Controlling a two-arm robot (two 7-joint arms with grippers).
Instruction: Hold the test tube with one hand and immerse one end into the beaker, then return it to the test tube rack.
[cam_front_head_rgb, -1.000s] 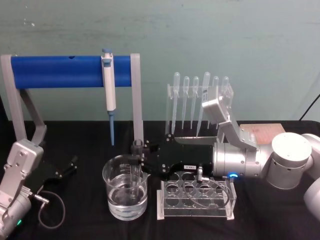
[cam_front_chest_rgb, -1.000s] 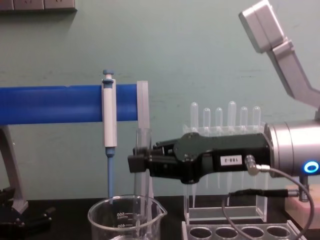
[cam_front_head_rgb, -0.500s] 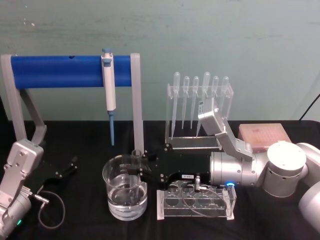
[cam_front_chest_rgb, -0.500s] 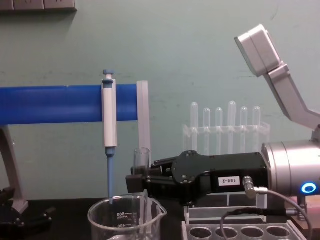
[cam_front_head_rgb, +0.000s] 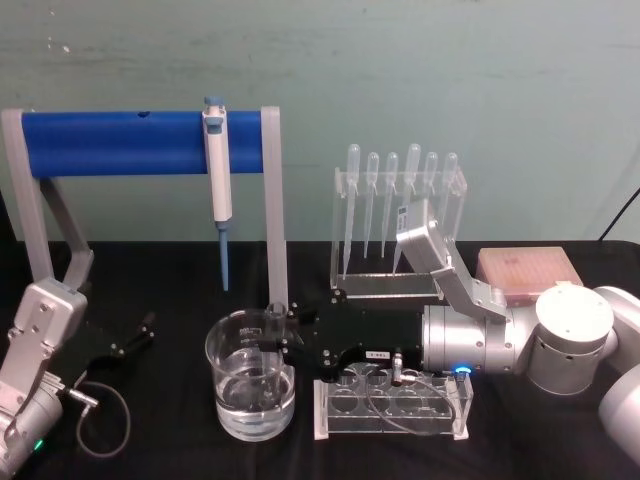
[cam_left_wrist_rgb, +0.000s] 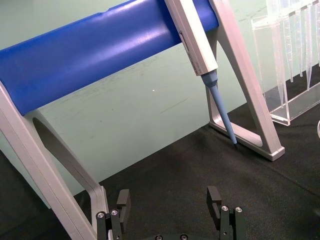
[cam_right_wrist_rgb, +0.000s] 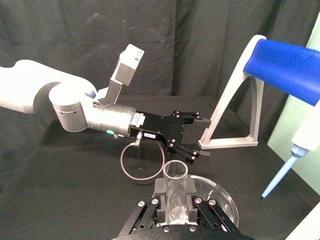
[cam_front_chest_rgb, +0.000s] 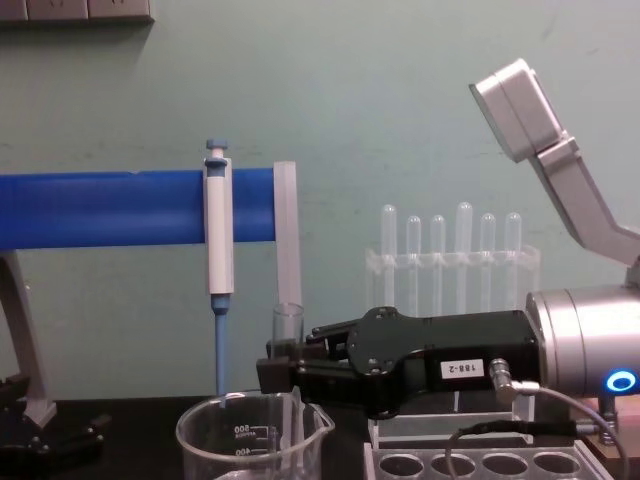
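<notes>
Over the beaker (cam_front_head_rgb: 250, 385): right gripper (cam_front_head_rgb: 280, 335) reaches in sideways from the rack side, clamped on the tube (cam_front_chest_rgb: 288, 325) just below its open rim. In the wrist view, the fingers (cam_right_wrist_rgb: 159, 189) press on both sides of the glass. The tube is upright, rim up.

The high grip looks deliberate. It leaves the rounded end free to go down while the jaws stay above the beaker lip. In the chest view the tube runs down past the lip, so the lower part is inside. I can't tell whether the tip is in the water.

My read is that I'm in the dip step. The return calls for a straight lift until the tip clears the lip, then a short shift sideways.

The rack (cam_front_head_rgb: 392, 405) sits just beside the beaker, right under my wrist, so the return is short. My cable (cam_front_head_rgb: 385, 395) hangs across the rack top and could snag.

The left gripper (cam_left_wrist_rgb: 167, 200) is parked at the left of the table (cam_front_head_rgb: 170, 290), fingers wide, holding nothing, well apart from the beaker.
</notes>
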